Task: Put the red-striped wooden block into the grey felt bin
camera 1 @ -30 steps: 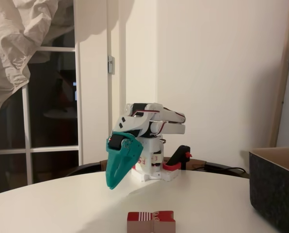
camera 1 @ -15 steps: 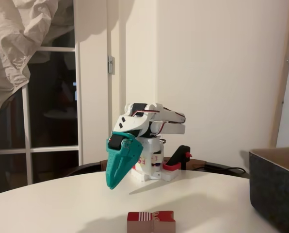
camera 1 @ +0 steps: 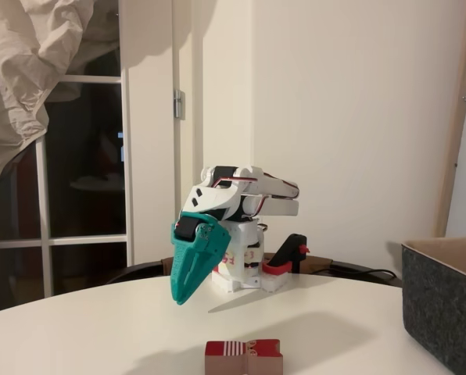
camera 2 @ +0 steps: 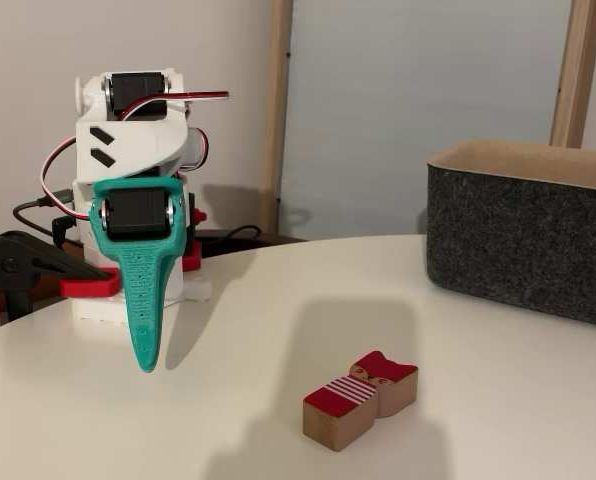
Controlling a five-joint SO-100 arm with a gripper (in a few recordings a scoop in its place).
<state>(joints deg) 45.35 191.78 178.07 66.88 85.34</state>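
Item: red-striped wooden block, lying flat on the white table, near its front edge; also seen low in a fixed view. Item: grey felt bin, tan inside, standing on the table to the right, well apart from the block. Item: teal hand, pointing down above the table beside the arm's white base, clenched, grasping nothing, apart from the block.
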